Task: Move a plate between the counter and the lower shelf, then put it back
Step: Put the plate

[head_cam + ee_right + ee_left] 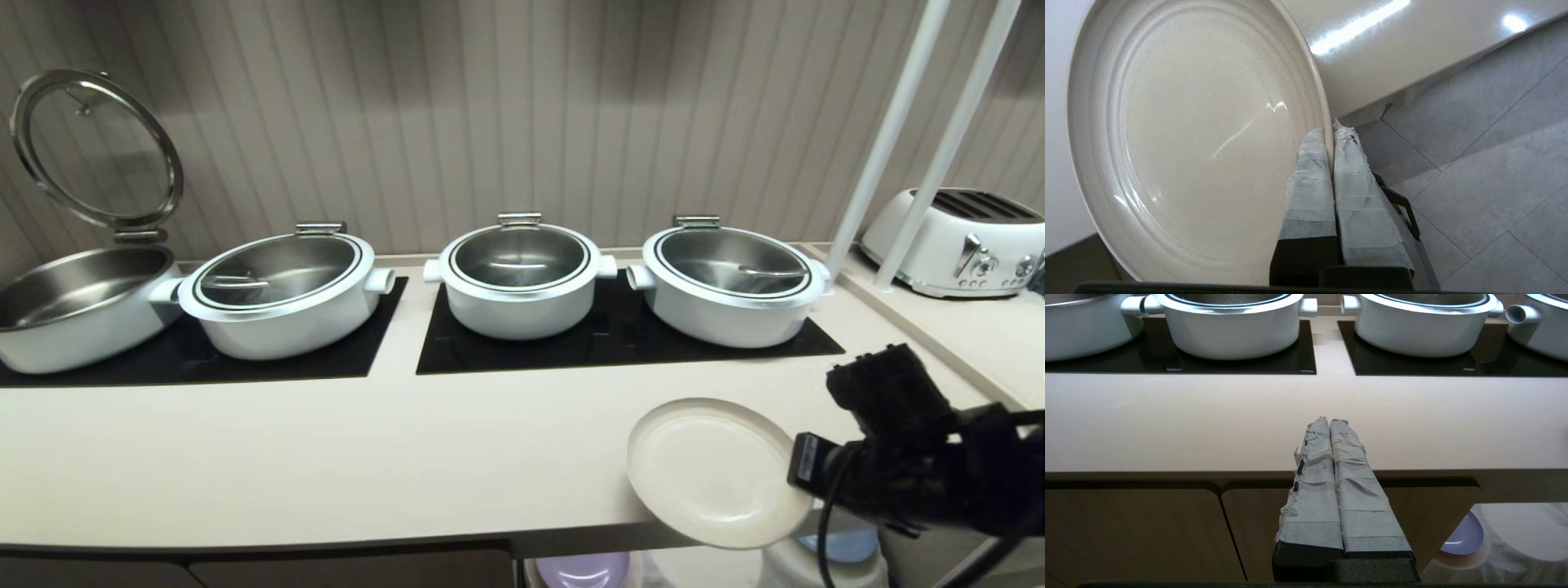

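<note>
Pinching plate (710,469) rim, right gripper (1331,130); plate tilted above counter (326,457) edge.

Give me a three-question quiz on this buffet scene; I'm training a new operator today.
1. True or false: the right claw is shut on the rim of the plate.
2. Which pot has its lid raised? A) the leftmost pot B) the rightmost pot
3. Fill in: the plate sticks out past the front edge of the ____.

Key: 1 true; 2 A; 3 counter.
</note>
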### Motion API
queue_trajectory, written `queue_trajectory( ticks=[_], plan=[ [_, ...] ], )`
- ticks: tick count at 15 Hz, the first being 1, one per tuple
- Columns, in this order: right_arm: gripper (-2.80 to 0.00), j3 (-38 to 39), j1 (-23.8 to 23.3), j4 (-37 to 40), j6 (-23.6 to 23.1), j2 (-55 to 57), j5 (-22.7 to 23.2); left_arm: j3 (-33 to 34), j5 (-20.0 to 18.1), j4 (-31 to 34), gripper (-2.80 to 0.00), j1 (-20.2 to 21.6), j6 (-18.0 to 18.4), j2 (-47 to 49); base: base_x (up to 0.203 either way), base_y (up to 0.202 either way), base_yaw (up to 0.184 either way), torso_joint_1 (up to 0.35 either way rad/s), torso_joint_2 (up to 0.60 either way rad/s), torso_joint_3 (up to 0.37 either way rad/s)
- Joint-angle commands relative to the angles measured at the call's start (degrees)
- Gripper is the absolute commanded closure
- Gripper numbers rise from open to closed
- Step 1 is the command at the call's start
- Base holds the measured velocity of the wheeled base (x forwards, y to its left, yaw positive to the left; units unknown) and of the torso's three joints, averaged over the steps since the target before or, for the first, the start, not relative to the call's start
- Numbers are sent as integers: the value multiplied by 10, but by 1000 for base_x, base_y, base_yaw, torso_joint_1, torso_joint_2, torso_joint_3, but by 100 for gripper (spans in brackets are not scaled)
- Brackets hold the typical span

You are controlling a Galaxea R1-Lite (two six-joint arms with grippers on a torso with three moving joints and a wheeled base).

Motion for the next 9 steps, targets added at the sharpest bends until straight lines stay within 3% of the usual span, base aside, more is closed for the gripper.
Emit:
queue_trajectory(
  ticks=[1,4,9],
  plan=[
    [0,-55,0,-5,7,86,-10,0,0,0,0,0,0,0,0,0,0,0,0,0],
    [0,-129,0,-6,17,144,-33,0,0,0,0,1,0,0,0,0,0,0,0,0],
    [0,-228,2,-6,28,225,-33,0,0,0,0,0,0,0,0,0,0,0,0,0]
  ],
)
